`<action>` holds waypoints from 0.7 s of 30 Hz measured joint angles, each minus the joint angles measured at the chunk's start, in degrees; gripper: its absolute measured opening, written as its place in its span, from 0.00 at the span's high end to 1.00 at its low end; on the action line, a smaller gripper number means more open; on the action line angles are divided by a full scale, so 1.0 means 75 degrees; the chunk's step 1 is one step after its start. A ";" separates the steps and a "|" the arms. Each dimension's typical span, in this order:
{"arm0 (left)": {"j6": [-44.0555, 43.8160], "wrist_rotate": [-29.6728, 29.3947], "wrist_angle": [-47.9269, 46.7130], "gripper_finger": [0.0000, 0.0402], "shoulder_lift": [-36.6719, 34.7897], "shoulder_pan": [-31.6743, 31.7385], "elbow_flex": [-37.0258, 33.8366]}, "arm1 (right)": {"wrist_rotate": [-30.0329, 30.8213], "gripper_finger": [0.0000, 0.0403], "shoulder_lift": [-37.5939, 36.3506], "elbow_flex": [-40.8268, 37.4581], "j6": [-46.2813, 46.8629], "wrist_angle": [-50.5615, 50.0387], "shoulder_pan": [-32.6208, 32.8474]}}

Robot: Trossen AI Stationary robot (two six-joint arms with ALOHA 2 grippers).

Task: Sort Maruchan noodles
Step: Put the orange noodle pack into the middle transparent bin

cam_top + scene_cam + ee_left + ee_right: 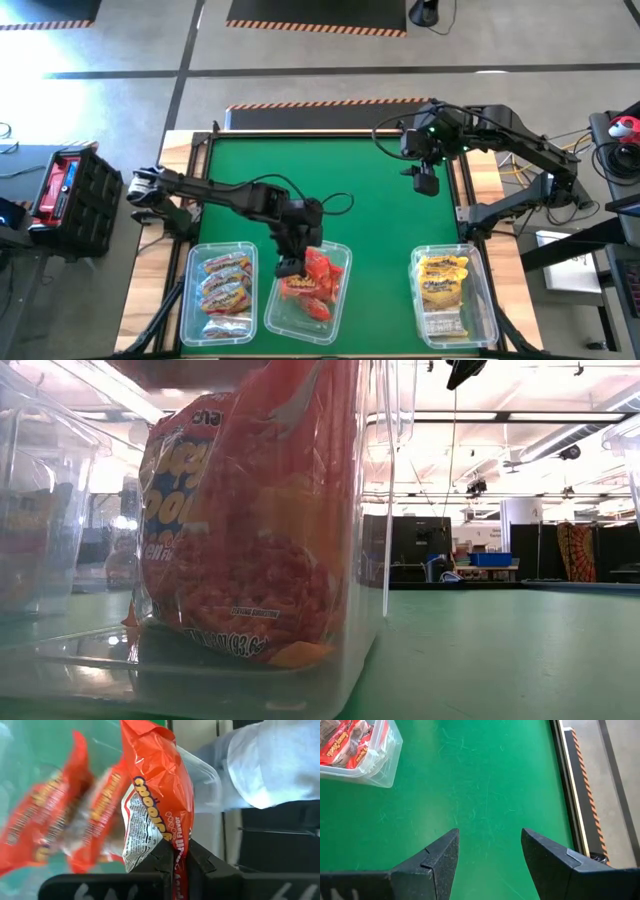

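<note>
Three clear bins sit along the near edge of the green counter [330, 180], each already holding its own kind: orange-pink packets [226, 283] in the left bin [190, 300], red packets [318, 285] in the middle bin [343, 262], yellow packets [442, 280] in the right bin [483, 300]. No loose packet shows on the counter. The left tool [176, 865] pinches one red packet [160, 790] over the middle bin, so dropping it looks like the last step. The right tool [490, 852] hangs wide and empty over the far right of the counter.
</note>
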 joint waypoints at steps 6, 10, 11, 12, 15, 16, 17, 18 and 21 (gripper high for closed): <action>-0.0408 0.0614 -0.0062 1.00 -0.0003 -0.0405 0.0000 | 0.0000 0.50 -0.0037 0.0000 -0.0003 -0.0128 0.0000; -0.0263 -0.0016 -0.0064 1.00 0.0050 -0.0696 0.0000 | 0.0000 0.50 -0.0044 -0.0006 -0.0075 -0.0239 0.0000; -0.0242 -0.0095 -0.0064 1.00 0.0083 -0.0741 0.0000 | 0.0000 0.50 -0.0044 -0.0006 -0.0119 -0.0239 0.0000; -0.0242 -0.0122 -0.0056 1.00 0.0134 -0.0768 0.0000 | -0.0003 0.50 -0.0044 -0.0006 -0.0153 -0.0239 0.0000; -0.0279 -0.0123 -0.0057 1.00 0.0309 -0.0835 0.0000 | -0.0003 0.50 -0.0047 -0.0006 -0.0207 -0.0239 0.0003; -0.0337 -0.0123 -0.0051 1.00 0.0358 -0.0861 0.0000 | 0.0000 0.50 -0.0047 -0.0006 -0.0204 -0.0239 0.0000; -0.0427 -0.0120 -0.0068 1.00 0.0418 -0.0891 0.0000 | 0.0000 0.50 -0.0047 -0.0006 -0.0198 -0.0239 0.0000; -0.0507 -0.0118 -0.0056 1.00 0.0469 -0.0927 0.0000 | 0.0000 0.50 -0.0047 -0.0006 -0.0198 -0.0244 0.0000; -0.0577 -0.0115 -0.0055 1.00 0.0624 -0.1055 0.0000 | 0.0003 0.50 -0.0047 -0.0006 -0.0198 -0.0303 0.0002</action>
